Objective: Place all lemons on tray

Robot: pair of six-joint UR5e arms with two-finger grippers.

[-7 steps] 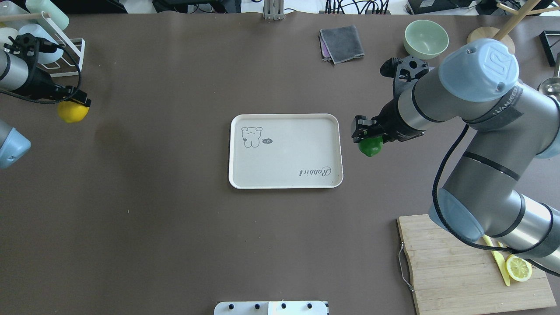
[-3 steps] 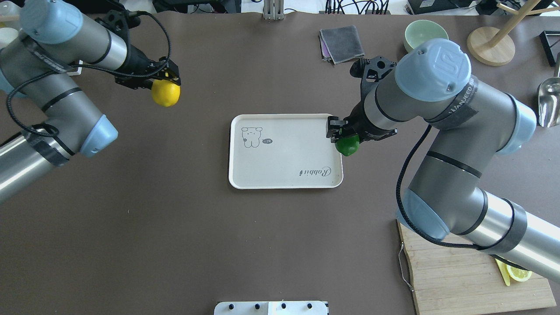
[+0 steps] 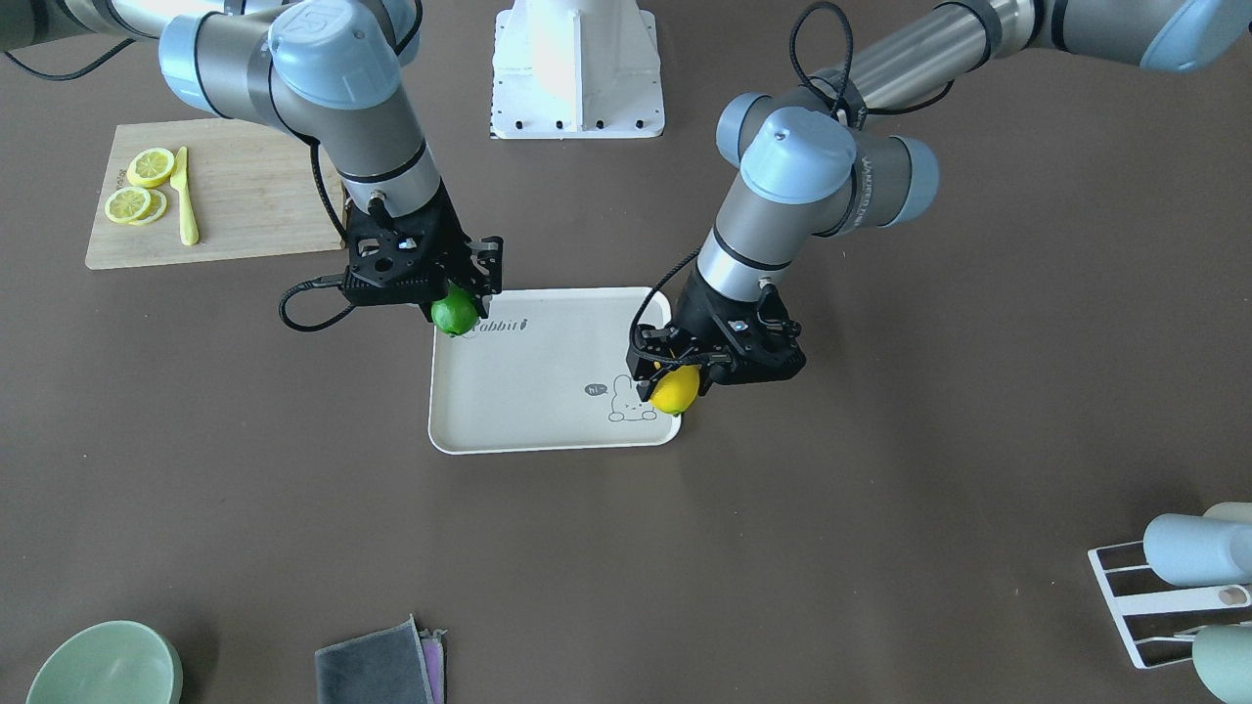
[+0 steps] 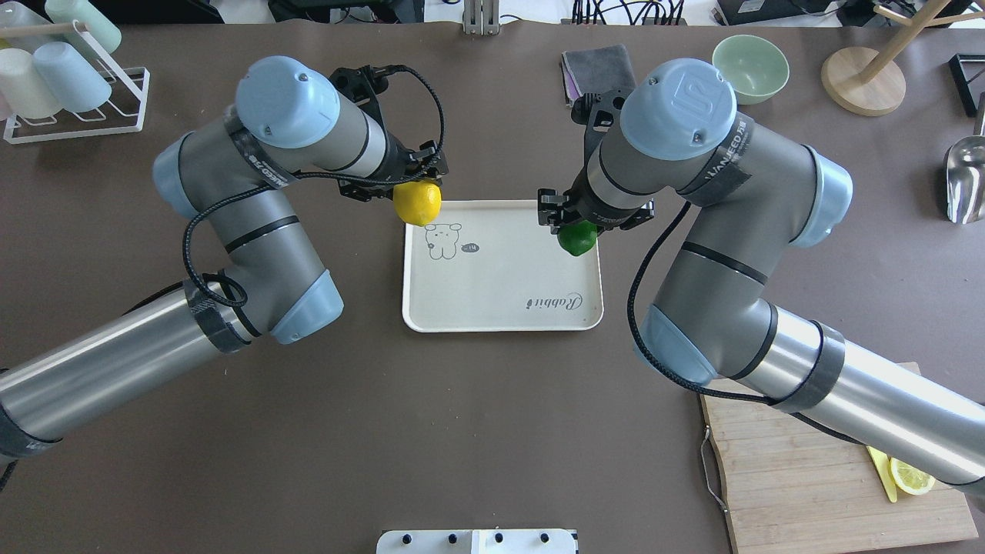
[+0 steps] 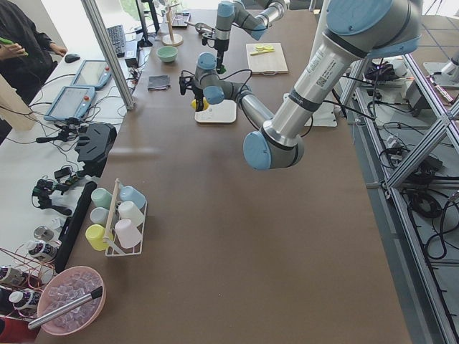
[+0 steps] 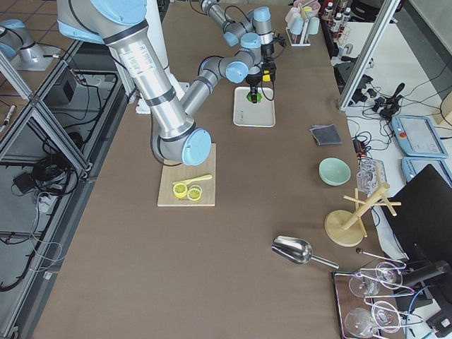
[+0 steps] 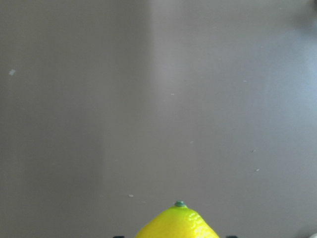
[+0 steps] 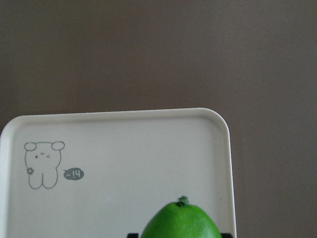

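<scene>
The cream-white tray (image 4: 500, 292) with a bunny drawing lies in the table's middle; it also shows in the front view (image 3: 528, 411) and the right wrist view (image 8: 124, 163). My left gripper (image 4: 412, 188) is shut on the yellow lemon (image 4: 418, 203) and holds it in the air over the tray's far left corner; the lemon also shows in the front view (image 3: 675, 391) and the left wrist view (image 7: 177, 225). My right gripper (image 4: 579, 223) is shut on the green lemon (image 4: 578, 238) and holds it over the tray's far right part; that lemon shows too in the front view (image 3: 454, 315) and the right wrist view (image 8: 181, 223).
A wooden cutting board (image 4: 808, 477) with lemon slices (image 3: 137, 186) and a yellow knife (image 3: 184, 196) lies at the near right. A grey cloth (image 4: 600, 73), a green bowl (image 4: 749, 68), a wooden stand (image 4: 862, 69) and a metal scoop (image 4: 963, 181) are at the far right. A cup rack (image 4: 69, 85) stands far left.
Both arms have moved inward with their fruit. The left gripper carried the yellow lemon from the far left to the tray's corner; the right brought the green lemon over the tray.
</scene>
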